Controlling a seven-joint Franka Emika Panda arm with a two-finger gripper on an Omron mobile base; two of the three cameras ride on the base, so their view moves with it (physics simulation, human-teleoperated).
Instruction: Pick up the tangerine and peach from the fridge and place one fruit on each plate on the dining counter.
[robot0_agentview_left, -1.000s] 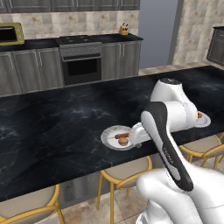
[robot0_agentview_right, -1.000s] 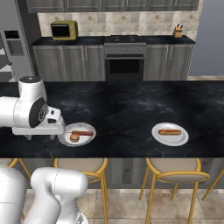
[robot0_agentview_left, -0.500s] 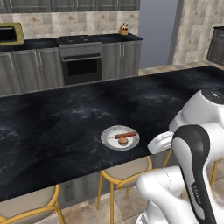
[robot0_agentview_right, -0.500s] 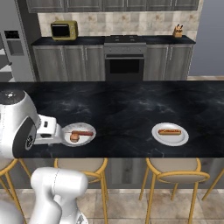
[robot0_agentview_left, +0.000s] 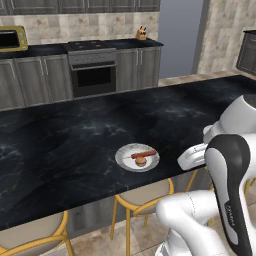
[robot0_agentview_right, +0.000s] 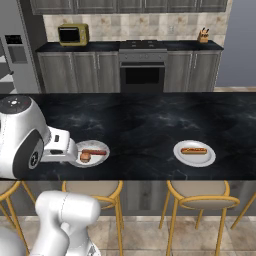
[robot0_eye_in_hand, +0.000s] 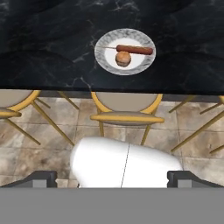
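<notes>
Tangerine (robot0_eye_in_hand: 123, 58) on plate (robot0_eye_in_hand: 108, 60), at 6 o'clock of its sausage (robot0_eye_in_hand: 134, 49); I cannot tell the fingers' spread.

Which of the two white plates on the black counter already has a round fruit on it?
The left plate, beside the robot's arm: a small orange-brown fruit sits next to its sausage. The right plate holds only a sausage.

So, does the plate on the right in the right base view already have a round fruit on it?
No, that plate carries just the sausage-like piece, while the tangerine lies on the other plate.
</notes>
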